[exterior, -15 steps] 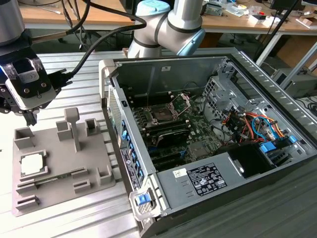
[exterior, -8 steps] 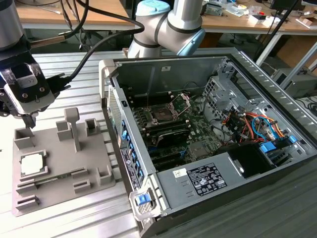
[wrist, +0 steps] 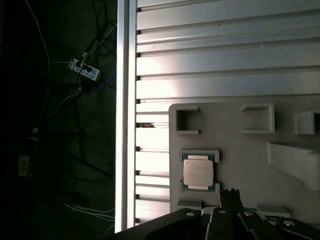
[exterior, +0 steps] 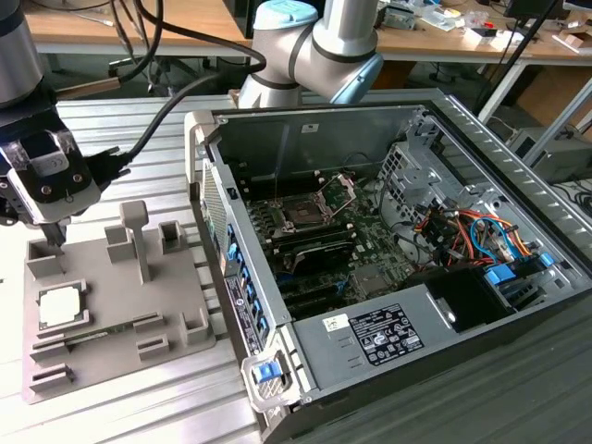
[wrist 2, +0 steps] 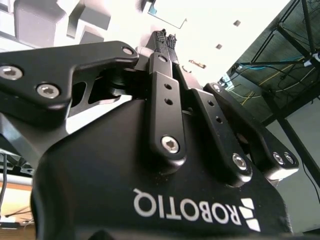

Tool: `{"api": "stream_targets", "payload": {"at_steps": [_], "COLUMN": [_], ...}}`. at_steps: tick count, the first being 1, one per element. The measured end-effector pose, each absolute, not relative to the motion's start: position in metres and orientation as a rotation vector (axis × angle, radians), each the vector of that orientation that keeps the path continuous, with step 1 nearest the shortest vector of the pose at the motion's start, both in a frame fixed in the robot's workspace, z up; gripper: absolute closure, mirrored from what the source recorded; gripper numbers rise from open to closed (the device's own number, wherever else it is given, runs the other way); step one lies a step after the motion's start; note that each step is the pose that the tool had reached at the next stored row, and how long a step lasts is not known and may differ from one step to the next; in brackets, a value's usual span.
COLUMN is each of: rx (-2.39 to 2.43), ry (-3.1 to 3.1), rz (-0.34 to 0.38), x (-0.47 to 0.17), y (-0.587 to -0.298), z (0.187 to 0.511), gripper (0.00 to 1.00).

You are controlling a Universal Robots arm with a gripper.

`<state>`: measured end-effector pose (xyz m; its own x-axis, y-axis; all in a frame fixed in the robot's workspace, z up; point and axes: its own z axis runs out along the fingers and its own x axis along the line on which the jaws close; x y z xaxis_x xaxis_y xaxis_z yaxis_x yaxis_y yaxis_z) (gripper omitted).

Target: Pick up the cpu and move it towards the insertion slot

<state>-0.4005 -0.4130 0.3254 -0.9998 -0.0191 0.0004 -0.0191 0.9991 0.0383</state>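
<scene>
Looks down on the cpu (wrist: 199,171), lying flat in a framed seat of the grey fixture plate (wrist: 235,150). Catches the pincer (wrist: 229,192) tips just beside the chip, apart from it. Takes in ribbed tabletop (wrist: 225,55), then dark floor (wrist: 50,160) with a power strip (wrist: 83,70).

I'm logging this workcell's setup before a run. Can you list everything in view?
cpu: one, silvery-white, seated in the fixture plate.
fixture plate: one, grey, on the table at the exterior view's left.
computer case: one, grey metal, open, at the exterior view's right.
insertion slot: one, dark with a silvery frame, inside the case.
cables: several, orange and blue, inside the case.
table: one, silvery, slotted, under the plate.
arms: two, one grey and pale blue, behind the case, the other grey, holding the gripper.
gripper: one, black, shut and empty, above the plate.
</scene>
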Motion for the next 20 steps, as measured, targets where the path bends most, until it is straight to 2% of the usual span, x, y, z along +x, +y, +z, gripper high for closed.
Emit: {"api": "stream_targets", "payload": {"at_steps": [20], "rx": [0.030], "ry": [-3.140], "rz": [-0.060], "x": [-0.402], "y": [-0.418], "z": [0.306], "gripper": [0.89]}}
